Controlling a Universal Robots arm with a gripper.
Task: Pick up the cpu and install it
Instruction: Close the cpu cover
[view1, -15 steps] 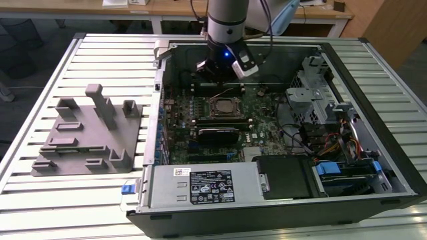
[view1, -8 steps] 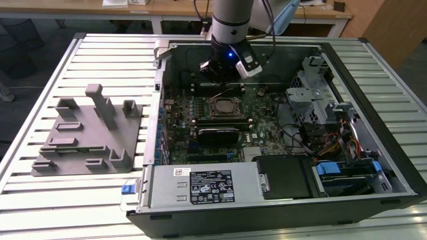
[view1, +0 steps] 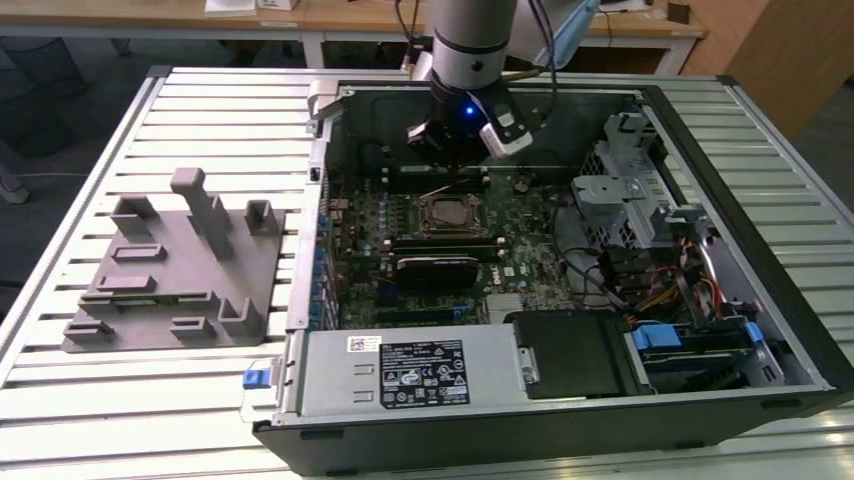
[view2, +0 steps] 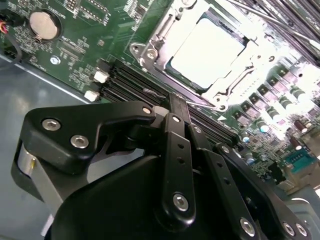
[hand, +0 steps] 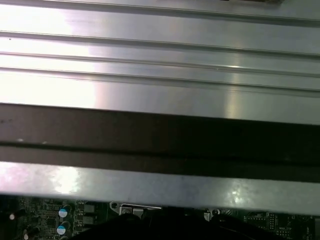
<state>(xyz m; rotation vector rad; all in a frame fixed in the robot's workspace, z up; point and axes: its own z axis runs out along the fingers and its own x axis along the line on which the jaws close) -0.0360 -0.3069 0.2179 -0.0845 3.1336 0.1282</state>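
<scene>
Hovering claw: the claw (view1: 457, 158) hung inside the open case (view1: 561, 440), at 12 o'clock from the cpu (view1: 447, 213) in the exterior view, above the board (view1: 534, 255) rather than on it.
Claw state: in the second wrist view its fingers (view2: 172, 102) met at the tips, so I judged it clenched, with nothing between them.
Cpu: it lay flat in the socket (view2: 150, 52), silvery top up, square within the metal frame. It was apart from the claw, at about 1 o'clock from the fingertips in the second wrist view.
Why so: a chip seated level in its frame and an empty claw suggested that the placing was done. Whether the frame was latched down could not be told.
Arm: the arm (view1: 470, 40) came straight down from 12 o'clock, which kept the claw clear of the case walls and the cables at 3 o'clock.
Fixture: the grey fixture (view1: 174, 270) sat outside the case at 9 o'clock, posts upright, with no chip seen on it.
Other parts: a power supply (view1: 400, 372) filled the case's 6 o'clock edge, and a coin cell (view2: 44, 25) sat on the board well apart from the socket.
Surface: the surface (view1: 134, 400) was ribbed aluminium, its slats running across under case and fixture alike, bright with glare in the first wrist view.
Room: wooden desks (view1: 347, 15) stood at 12 o'clock beyond the surface, with dark floor beneath them.
</scene>
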